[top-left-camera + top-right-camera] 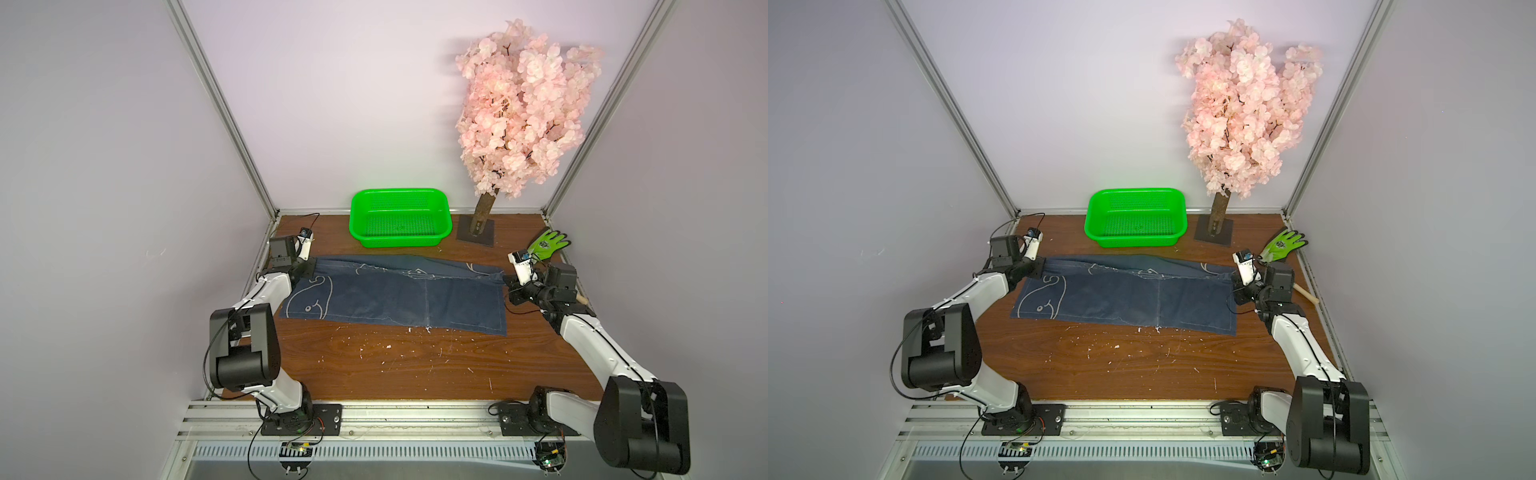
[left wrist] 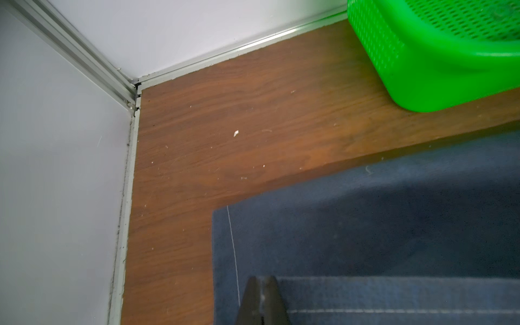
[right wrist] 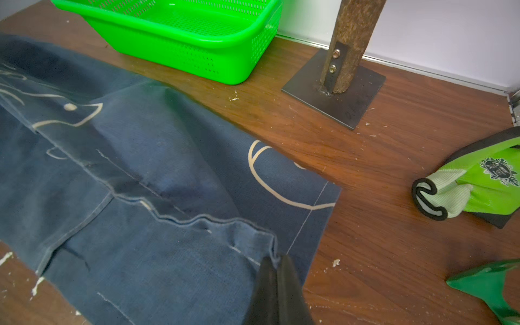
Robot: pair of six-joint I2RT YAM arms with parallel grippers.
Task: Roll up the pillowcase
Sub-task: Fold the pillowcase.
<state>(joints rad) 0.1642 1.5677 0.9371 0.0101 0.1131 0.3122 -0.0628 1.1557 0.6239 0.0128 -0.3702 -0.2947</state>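
Pillowcase [image 1: 395,297], one, partly folded, left pincer [image 2: 262,279] and right pincer [image 3: 277,259] both pinched on its fold, one basket [image 1: 399,242], one glove [image 1: 548,245]

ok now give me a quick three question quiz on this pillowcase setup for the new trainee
1. True or false: the left gripper and the right gripper are each shut on the pillowcase.
2. Lying on the table beyond the right gripper is: A a green work glove; B a sponge; C a mug.
3. Is the pillowcase rolled up yet?
Key: 1 true. 2 A. 3 No: it lies mostly flat, with one layer folded over.
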